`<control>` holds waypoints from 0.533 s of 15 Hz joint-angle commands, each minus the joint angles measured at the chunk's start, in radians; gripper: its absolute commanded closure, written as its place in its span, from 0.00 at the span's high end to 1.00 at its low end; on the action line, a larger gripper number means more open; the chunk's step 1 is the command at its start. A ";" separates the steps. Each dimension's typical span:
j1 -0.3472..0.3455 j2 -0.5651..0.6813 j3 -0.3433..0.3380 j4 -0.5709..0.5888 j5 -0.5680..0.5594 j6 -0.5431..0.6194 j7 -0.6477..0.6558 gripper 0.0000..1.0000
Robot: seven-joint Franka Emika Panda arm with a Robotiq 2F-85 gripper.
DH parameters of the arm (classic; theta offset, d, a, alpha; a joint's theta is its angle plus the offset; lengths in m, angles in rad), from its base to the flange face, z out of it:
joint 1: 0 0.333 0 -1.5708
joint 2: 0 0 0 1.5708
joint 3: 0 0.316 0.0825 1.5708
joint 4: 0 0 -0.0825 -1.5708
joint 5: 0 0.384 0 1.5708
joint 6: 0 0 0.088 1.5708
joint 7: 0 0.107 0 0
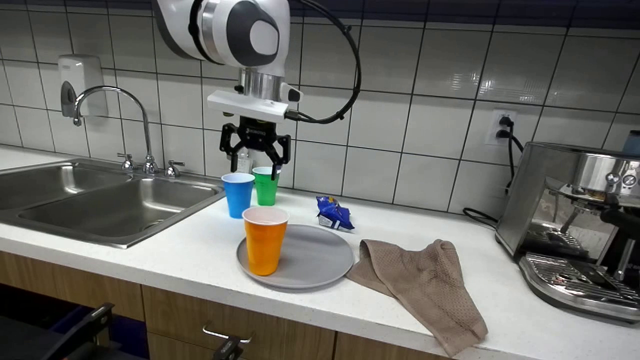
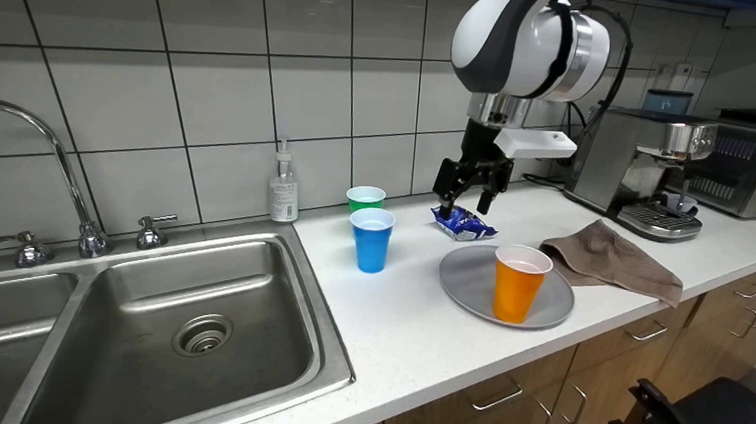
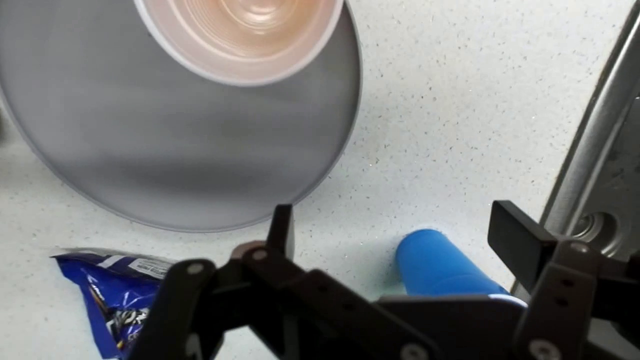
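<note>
- Gripper (image 3: pixel 394 220) was found released, its jaws spread wide, hanging above the countertop (image 1: pixel 200 240) with fingers pointing down.
- Blue cup (image 3: pixel 445 267) showed between the fingers in the wrist view, toward four o'clock from that view's middle, its rim partly hidden by the gripper; in both exterior views it stood upright on the countertop.
- Green cup (image 2: pixel 365 201) stood upright just behind, at twelve o'clock from the blue cup in an exterior view.
- Orange cup (image 1: pixel 265 245) stood upright at five o'clock from the blue cup in an exterior view, on the gray plate (image 1: pixel 315 257), toward that plate's eight o'clock.
- Blue packet (image 1: pixel 334 215) lay just past three o'clock from the blue cup in an exterior view, near the plate but apart from it.
- Brown towel (image 1: pixel 425 280) lay rumpled at four o'clock from the blue cup, farther out than the plate, one corner over the countertop's front edge.
- Sink (image 2: pixel 136 335) was recorded at eight o'clock and a pump bottle (image 2: pixel 284 195) at ten o'clock from the blue cup in an exterior view.
- Tap (image 1: pixel 146 131) and wall dispenser (image 1: pixel 84 85) both bore ten o'clock from the blue cup in an exterior view.
- Espresso machine (image 1: pixel 555 200) stood at three o'clock, well apart from the blue cup, beyond the towel.
</note>
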 commanded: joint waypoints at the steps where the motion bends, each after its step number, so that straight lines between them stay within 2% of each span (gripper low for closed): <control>1: 0.000 0.112 0.042 0.107 -0.005 -0.002 0.045 1.00; 8: -0.004 0.242 0.086 0.242 -0.020 -0.013 0.105 1.00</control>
